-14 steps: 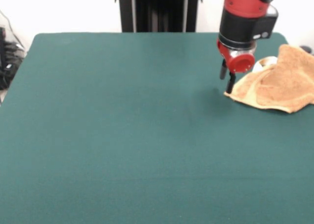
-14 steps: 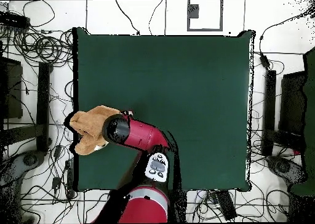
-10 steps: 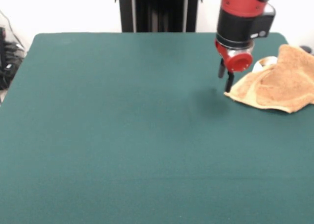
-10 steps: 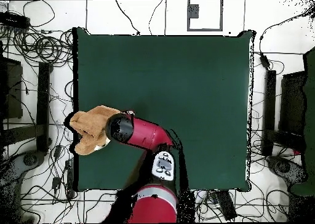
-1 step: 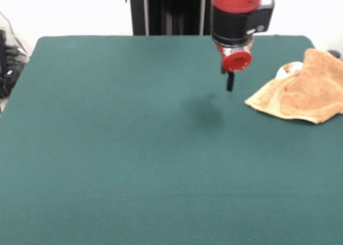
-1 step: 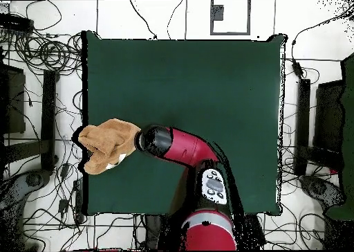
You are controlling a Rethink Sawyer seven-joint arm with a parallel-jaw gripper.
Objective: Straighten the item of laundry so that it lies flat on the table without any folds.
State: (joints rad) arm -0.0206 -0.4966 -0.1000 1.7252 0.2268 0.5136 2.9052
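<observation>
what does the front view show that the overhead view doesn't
Only the front view shows the gripper itself, hanging clear of the table, beside the towel and apart from it; whether its jaws are open cannot be told. It also shows the towel's raised, rumpled folds.

Only the overhead view shows the towel hanging over the table's edge, the cables on the floor and the whole arm.

Both show the crumpled towel on the green table, not yet flat.
</observation>
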